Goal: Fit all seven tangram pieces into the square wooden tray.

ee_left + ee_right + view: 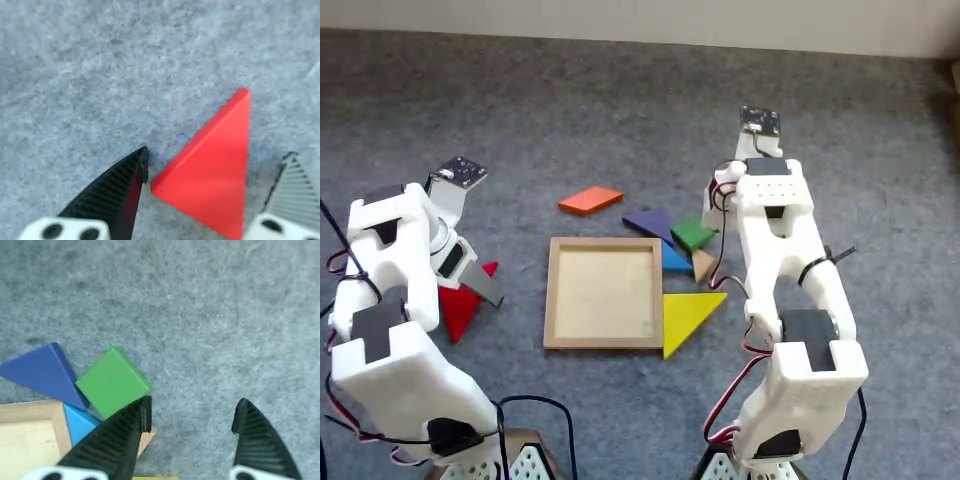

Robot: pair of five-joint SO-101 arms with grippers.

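Tray: the square wooden tray [604,242] is laid flat on the grey-covered table [620,120], between the two arms.
Left tool: the left tool [218,152] is held wide open low over the table, with one finger on either side of the red triangle [215,175] (nothing is gripped).
Red triangle: it is seen on the table to the left of the tray, apart from its rim.
Right tool: the right tool [195,401] is spread open and nothing is held; it is placed over bare cover just beside the green square [113,381].
Cluster: the dark blue triangle [650,223], green square, light blue triangle [675,258] and tan triangle [704,264] are grouped at the tray's far right corner.
Yellow triangle: the yellow triangle [688,315] is set against the tray's near right corner.
Orange parallelogram: the orange parallelogram [590,200] is found alone beyond the far rim.
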